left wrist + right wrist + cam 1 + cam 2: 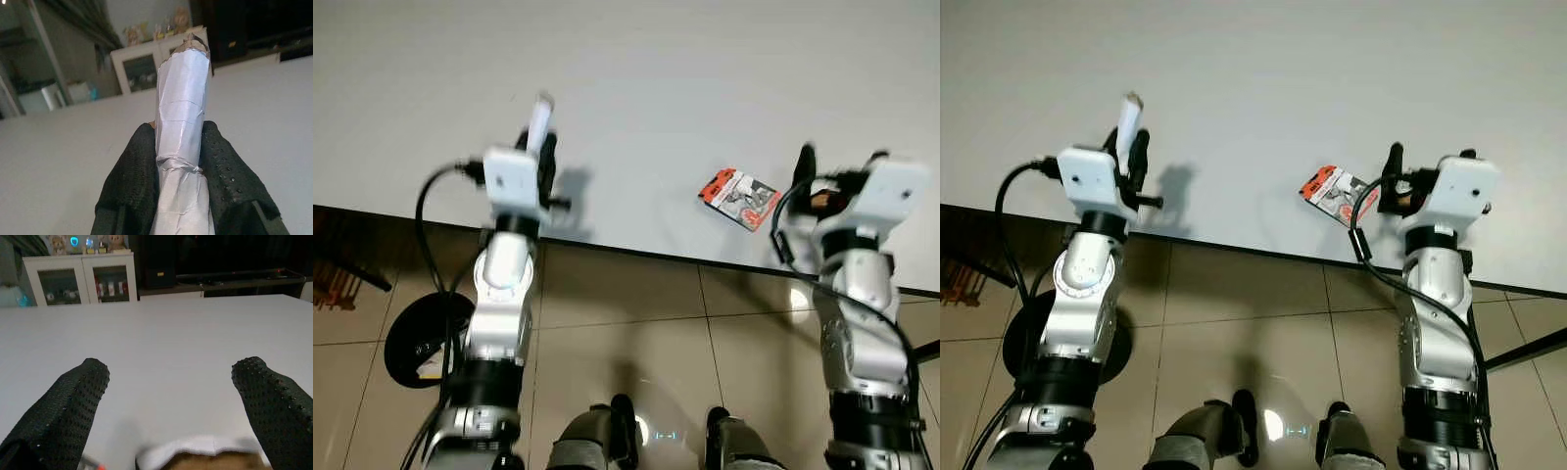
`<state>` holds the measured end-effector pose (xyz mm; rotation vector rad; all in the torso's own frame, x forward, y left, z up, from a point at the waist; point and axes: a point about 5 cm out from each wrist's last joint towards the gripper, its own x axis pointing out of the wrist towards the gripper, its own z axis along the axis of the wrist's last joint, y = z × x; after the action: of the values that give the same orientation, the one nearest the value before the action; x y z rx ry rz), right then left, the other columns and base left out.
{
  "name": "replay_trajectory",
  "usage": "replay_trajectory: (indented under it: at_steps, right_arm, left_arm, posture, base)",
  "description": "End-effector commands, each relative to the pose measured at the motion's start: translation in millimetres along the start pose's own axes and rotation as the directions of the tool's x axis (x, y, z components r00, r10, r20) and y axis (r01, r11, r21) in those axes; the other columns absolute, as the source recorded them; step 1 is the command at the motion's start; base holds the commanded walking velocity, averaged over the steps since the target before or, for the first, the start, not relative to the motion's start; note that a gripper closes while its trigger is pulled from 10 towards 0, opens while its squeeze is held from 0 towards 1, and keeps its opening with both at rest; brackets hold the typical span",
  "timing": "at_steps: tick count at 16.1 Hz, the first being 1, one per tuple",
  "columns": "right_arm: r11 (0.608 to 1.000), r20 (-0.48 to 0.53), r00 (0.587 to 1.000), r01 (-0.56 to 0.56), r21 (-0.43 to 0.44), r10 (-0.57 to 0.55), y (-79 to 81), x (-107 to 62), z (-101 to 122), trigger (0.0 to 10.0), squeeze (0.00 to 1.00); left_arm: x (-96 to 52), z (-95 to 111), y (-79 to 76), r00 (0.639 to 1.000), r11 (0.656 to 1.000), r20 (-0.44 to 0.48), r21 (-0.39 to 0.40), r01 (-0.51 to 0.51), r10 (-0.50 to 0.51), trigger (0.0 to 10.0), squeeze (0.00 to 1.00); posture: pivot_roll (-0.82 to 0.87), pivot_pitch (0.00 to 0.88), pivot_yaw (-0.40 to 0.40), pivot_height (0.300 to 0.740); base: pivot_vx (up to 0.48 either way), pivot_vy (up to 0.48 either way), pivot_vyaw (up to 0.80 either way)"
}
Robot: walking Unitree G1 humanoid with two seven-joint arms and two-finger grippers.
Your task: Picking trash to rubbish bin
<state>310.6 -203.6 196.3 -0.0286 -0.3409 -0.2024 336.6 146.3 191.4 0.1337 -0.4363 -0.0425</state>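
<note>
Trash half gathered: silver wrapper point(180, 147) pinched in left gripper point(541, 147). Red packet point(738, 199) left on white table point(705, 78), ten o'clock of spread-fingered right gripper point(171, 401), brown and white object between its fingers. Bin drop pending.

- Looks like a home living or dining room.
- Large white table point(705, 78) standing on beige floor tiles point(636, 323).
- White cabinet point(83, 276) with glass doors along the far wall; small figurines point(88, 242) on top, packaged goods inside.
- Dark low unit point(234, 281) beside it, under a black screen-like surface.
</note>
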Motion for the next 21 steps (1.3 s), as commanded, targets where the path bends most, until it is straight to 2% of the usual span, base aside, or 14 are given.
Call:
replay_trajectory:
  at_steps: [1, 2, 4, 6, 12, 16, 19, 21]
  right_arm:
    - [1.000, -0.027, 1.000, -0.005, -0.004, 0.005, 3.7, -7.4, -10.9, 10.0, 0.00]
    - [1.000, -0.039, 0.999, -0.001, -0.001, 0.001, 3.7, -9.8, -14.7, 10.0, 0.00]
    - [1.000, -0.106, 0.994, 0.012, -0.002, -0.013, 3.6, -27.1, -34.7, 10.0, 0.00]
    - [1.000, -0.113, 0.993, 0.022, 0.000, -0.022, 2.3, -34.5, -37.5, 10.0, 0.00]
    - [0.999, -0.043, 0.998, 0.042, -0.022, -0.043, -4.9, -24.7, -21.9, 10.0, 0.00]
    - [0.999, -0.035, 0.998, 0.041, -0.020, -0.042, -3.3, -25.9, -19.1, 10.0, 0.00]
    - [0.999, -0.037, 0.999, 0.035, -0.039, -0.037, -1.3, -25.0, -18.6, 10.0, 0.00]
    - [0.998, -0.051, 0.998, 0.027, -0.050, -0.029, -0.5, -25.3, -21.5, 10.0, 0.00]
  left_arm:
    - [-11.0, -8.6, 2.4, 0.999, 1.000, -0.038, 0.011, -0.023, 0.023, 10.0, 0.00]
    - [-14.9, -11.9, 2.5, 0.998, 0.999, -0.050, 0.020, -0.026, 0.027, 10.0, 0.00]
    - [-34.8, -29.0, 8.4, 0.990, 0.996, -0.116, 0.054, -0.070, 0.076, 10.0, 0.00]
    - [-44.3, -31.7, 12.9, 0.986, 0.993, -0.132, 0.071, -0.092, 0.101, 10.0, 0.00]
    - [-33.0, -17.4, 14.3, 0.992, 0.990, -0.064, 0.096, -0.102, 0.108, 10.0, 0.00]
    - [-32.7, -9.8, 11.2, 0.995, 0.989, -0.035, 0.121, -0.087, 0.092, 10.0, 0.00]
    - [-31.7, -11.4, 9.1, 0.996, 0.988, -0.040, 0.136, -0.076, 0.082, 10.0, 0.00]
    - [-32.1, -11.7, 7.4, 0.996, 0.988, -0.043, 0.138, -0.070, 0.076, 10.0, 0.00]
  posture:
    - [0.02, 0.207, 0.136, 0.740]
    - [0.02, 0.207, 0.136, 0.740]
    - [0.02, 0.204, 0.137, 0.740]
    - [0.02, 0.202, 0.137, 0.740]
    - [0.02, 0.214, 0.133, 0.740]
    - [0.03, 0.237, 0.130, 0.740]
    - [0.03, 0.251, 0.131, 0.740]
    - [0.03, 0.253, 0.130, 0.740]
  base:
    - [0.000, 0.000, 0.00]
    - [0.000, 0.000, 0.00]
    - [0.000, 0.000, 0.00]
    - [0.000, 0.000, 0.00]
    - [0.000, 0.000, 0.00]
    - [0.000, 0.000, 0.00]
    - [0.000, 0.000, 0.00]
    - [0.000, 0.000, 0.64]
